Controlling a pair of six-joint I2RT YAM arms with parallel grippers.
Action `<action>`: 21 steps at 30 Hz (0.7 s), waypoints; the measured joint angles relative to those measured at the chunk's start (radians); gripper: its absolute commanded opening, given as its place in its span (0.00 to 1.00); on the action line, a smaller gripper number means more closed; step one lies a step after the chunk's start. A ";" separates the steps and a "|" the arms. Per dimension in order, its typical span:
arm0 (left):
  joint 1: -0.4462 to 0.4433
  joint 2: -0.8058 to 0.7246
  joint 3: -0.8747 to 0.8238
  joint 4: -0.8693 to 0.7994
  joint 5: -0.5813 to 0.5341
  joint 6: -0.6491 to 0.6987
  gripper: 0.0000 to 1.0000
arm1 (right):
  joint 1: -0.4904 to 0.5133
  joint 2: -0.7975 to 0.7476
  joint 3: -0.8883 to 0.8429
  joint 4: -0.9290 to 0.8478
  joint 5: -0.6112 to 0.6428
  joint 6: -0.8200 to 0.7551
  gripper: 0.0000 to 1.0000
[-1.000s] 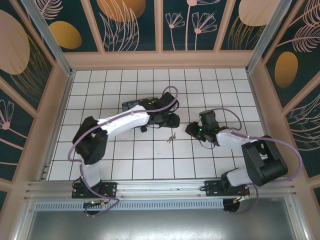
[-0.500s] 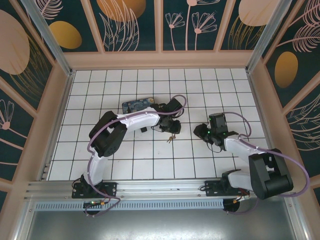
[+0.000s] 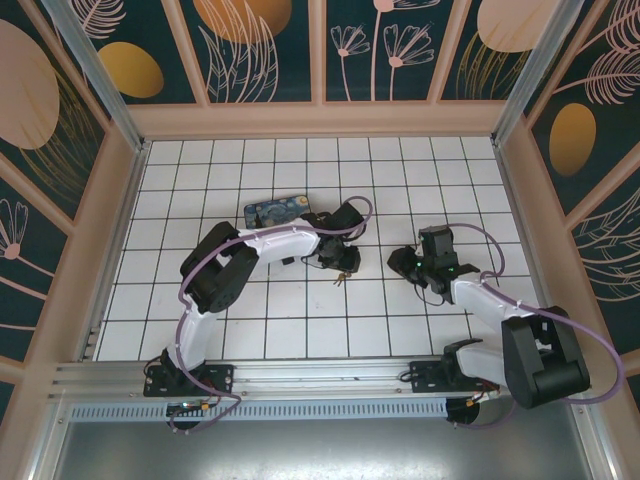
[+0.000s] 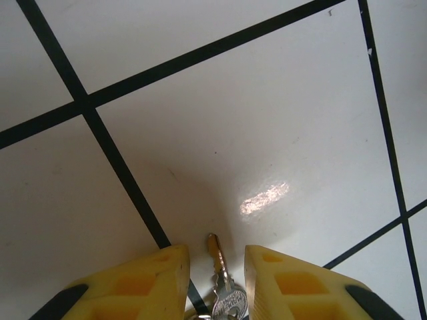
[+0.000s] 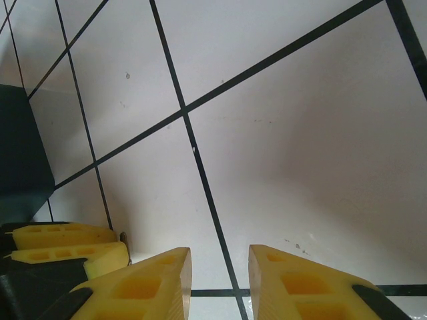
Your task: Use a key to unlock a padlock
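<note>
On the white tiled tabletop [image 3: 250, 300], take the blue box [image 3: 275, 211] as the marker: it lies flat toward the left of the middle. The left arm reaches past the box's near edge. The left gripper [image 3: 343, 267] points down at the tiles just to the right of the box and a little closer to the arm bases. In the left wrist view, the left gripper [image 4: 215, 257] has its yellow jaws apart, with bare tile showing on both sides of what lies between them. That is the key [image 4: 225, 301], a small silvery piece lying flat on the tile in the gap, touching neither jaw. A slim brassy part points away from its head. From above, the key [image 3: 340, 278] is a tiny brassy speck at the tips of these jaws, right of the box and on its near side. It is too small there to make out its teeth. Farther right, well apart from the box, the right gripper [image 3: 400, 262] sits low over the tiles and faces back toward the box. Its jaws [image 5: 219, 257] are apart over a black grid line with nothing between them, and the other arm's yellow fingers [image 5: 63, 237] show at the left.
</note>
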 measured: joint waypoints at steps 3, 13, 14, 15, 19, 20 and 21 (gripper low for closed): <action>-0.008 0.000 0.000 -0.001 -0.023 0.000 0.27 | 0.000 0.000 0.000 0.000 0.000 0.000 0.28; -0.030 0.002 0.010 -0.015 -0.082 0.000 0.25 | 0.000 0.000 0.000 0.000 -0.003 0.000 0.28; -0.034 0.006 0.018 -0.023 -0.090 0.000 0.25 | 0.000 0.000 0.000 0.001 -0.004 0.000 0.28; -0.039 0.010 0.024 -0.029 -0.100 -0.001 0.24 | 0.000 0.000 0.000 0.001 -0.005 0.000 0.28; -0.055 0.023 0.048 -0.059 -0.150 -0.010 0.20 | 0.000 0.000 0.000 0.009 -0.007 0.000 0.28; -0.057 0.026 0.052 -0.065 -0.161 -0.017 0.19 | 0.000 0.000 0.000 0.012 -0.007 0.000 0.28; -0.059 0.027 0.052 -0.068 -0.171 -0.023 0.19 | 0.000 0.000 0.000 0.015 -0.007 0.000 0.28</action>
